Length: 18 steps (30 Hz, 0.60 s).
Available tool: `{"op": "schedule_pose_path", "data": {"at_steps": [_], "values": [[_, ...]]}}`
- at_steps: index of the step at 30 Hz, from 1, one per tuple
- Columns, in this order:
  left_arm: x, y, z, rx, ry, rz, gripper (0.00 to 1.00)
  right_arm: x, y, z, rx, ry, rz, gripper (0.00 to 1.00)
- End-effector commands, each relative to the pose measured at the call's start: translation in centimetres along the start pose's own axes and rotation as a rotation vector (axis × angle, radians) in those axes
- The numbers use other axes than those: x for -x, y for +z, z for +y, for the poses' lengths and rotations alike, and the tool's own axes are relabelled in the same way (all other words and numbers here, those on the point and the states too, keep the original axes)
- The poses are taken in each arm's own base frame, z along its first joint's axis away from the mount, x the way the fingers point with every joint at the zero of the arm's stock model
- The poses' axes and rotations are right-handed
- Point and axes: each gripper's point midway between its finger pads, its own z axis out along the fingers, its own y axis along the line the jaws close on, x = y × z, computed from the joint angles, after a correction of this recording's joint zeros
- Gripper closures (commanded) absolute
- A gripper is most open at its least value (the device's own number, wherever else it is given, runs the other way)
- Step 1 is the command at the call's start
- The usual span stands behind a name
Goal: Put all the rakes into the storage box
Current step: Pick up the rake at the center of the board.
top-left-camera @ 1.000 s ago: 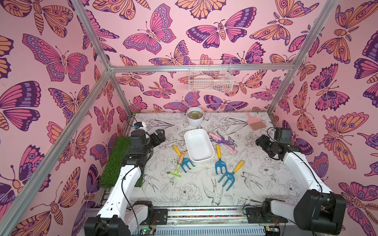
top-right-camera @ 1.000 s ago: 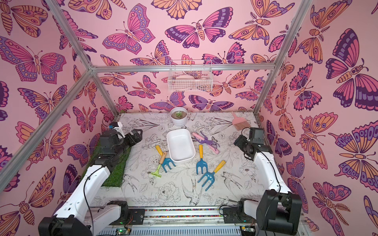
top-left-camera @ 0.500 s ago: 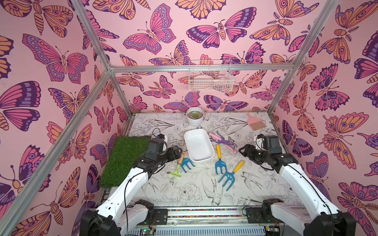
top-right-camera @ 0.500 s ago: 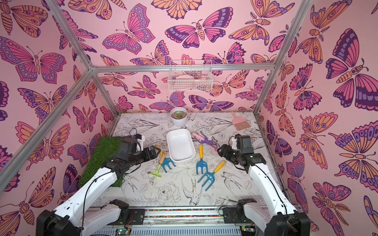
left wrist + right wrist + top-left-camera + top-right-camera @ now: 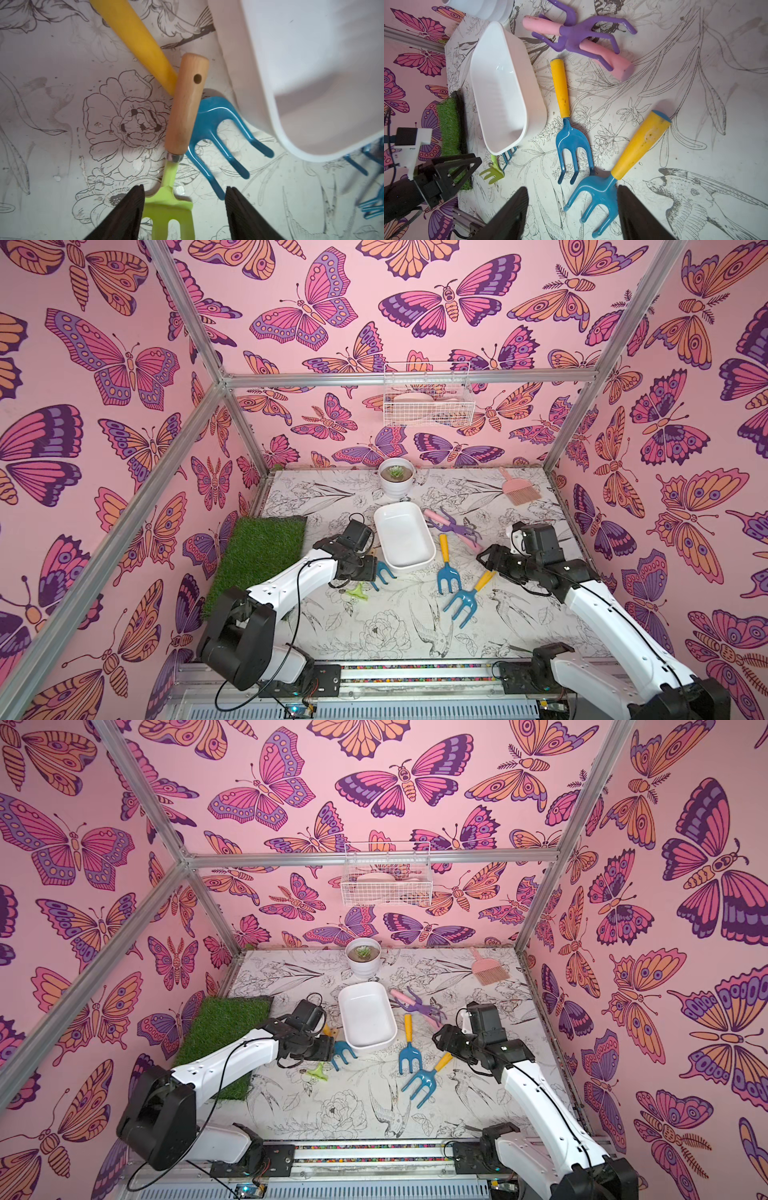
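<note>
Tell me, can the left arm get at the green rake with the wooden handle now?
Probably yes. The left hand hangs right above the green rake, open on both sides of its neck. Only the blue fork under its handle may get nudged.

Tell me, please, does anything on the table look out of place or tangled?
Yes. Beside the shallow white plastic storage box, the small green rake with a wooden handle lies across the yellow-handled blue fork, touching it. Two purple claw tools with pink handles lie crossed. Nothing looks spilled or broken.
</note>
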Motion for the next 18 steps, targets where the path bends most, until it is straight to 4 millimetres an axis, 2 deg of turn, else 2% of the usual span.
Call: {"op": "schedule_pose_path", "data": {"at_steps": [1, 14, 18], "values": [[0.3, 0.1, 1.0, 0.075, 0.081, 0.01, 0.32, -0.2, 0.0, -0.1, -0.02, 0.005, 0.009, 0.28], [1.4, 2.6, -0.1, 0.057, 0.175, 0.089, 0.5, 0.2, 0.9, -0.1, -0.024, 0.017, 0.022, 0.3], [1.6, 3.3, 0.1, 0.066, 0.168, 0.102, 0.52, 0.2, 1.0, 0.0, -0.018, 0.019, 0.025, 0.3]]}}
